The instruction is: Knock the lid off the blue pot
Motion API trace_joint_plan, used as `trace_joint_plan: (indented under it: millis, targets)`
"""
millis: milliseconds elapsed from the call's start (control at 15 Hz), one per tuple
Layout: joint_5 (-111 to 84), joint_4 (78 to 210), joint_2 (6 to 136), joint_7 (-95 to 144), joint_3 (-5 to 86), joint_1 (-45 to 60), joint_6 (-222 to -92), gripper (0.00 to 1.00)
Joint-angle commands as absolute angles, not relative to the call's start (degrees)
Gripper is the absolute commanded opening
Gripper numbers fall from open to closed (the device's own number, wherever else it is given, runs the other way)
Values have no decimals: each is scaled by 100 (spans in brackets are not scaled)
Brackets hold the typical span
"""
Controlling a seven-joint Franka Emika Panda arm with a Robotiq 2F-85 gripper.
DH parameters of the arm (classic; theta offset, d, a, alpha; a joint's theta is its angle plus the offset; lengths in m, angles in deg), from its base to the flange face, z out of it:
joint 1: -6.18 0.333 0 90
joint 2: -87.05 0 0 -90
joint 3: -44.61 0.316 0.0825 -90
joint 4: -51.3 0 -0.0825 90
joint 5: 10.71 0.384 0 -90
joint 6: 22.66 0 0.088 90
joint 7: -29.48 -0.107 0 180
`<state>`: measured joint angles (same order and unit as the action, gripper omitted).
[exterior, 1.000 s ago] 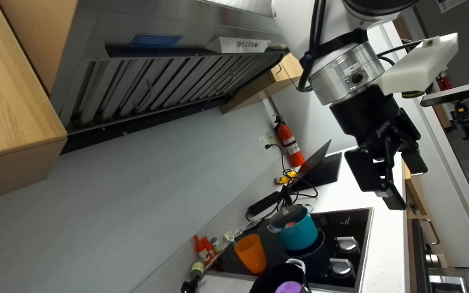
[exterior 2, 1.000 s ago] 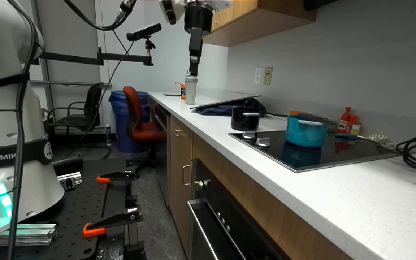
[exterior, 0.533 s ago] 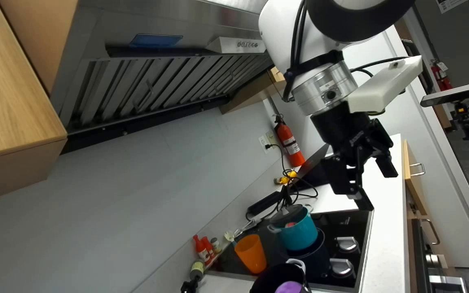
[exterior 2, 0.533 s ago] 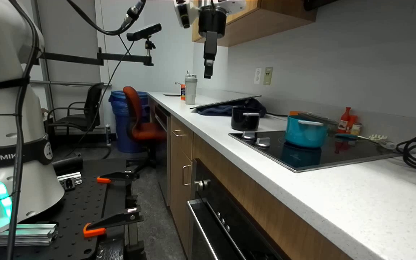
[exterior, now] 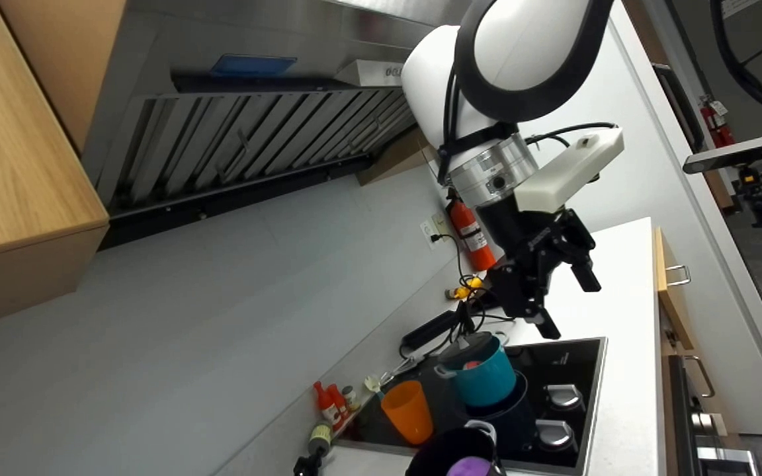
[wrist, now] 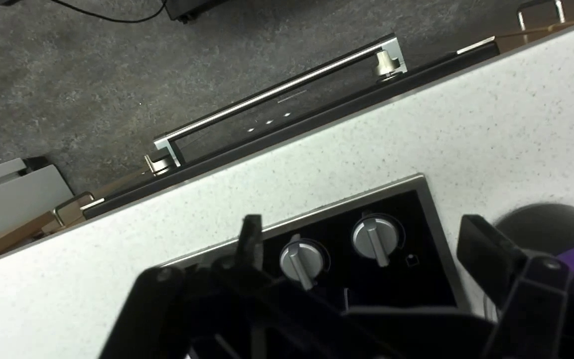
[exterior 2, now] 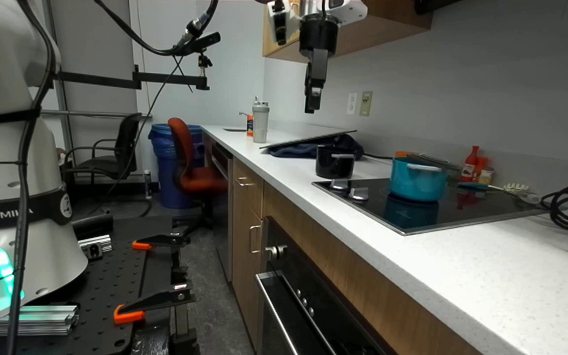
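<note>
The blue pot (exterior: pixel 487 380) stands on the black cooktop (exterior: pixel 563 360) and also shows in an exterior view (exterior 2: pixel 418 183). Its dark lid (exterior: pixel 465 347) sits unevenly on top, with a gap at one side where something red shows. The lid is seen nearly edge-on in an exterior view (exterior 2: pixel 427 160). My gripper (exterior: pixel 569 311) is open and empty, pointing down, in the air above and apart from the pot. It also shows in an exterior view (exterior 2: pixel 312 106). In the wrist view the gripper (wrist: pixel 361 222) has its fingers wide apart over the cooktop knobs; the blue pot is not visible there.
A black pot (exterior 2: pixel 334 165) holding a purple thing (exterior: pixel 470 467) stands beside the cooktop. An orange cup (exterior: pixel 409 411), red bottles (exterior: pixel 328 404) and utensils are near the wall. Black cables (exterior: pixel 480 311) lie behind the pot. The range hood (exterior: pixel 255 132) and cabinet (exterior 2: pixel 358 34) hang above.
My gripper has moved left in one view and right in the other, over the counter and nearer the blue pot, staying open. The pot and lid have not moved.
</note>
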<state>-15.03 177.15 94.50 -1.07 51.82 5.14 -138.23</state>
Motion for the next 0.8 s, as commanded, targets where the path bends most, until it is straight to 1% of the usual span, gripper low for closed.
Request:
trace_joint_plan:
  millis: [0, 733]
  targets:
    - [-1687, 17238, 8990, -276, 5044, 546, -13891, 100]
    - [-1786, 16254, 8048, -333, 4721, 677, -13852, 100]
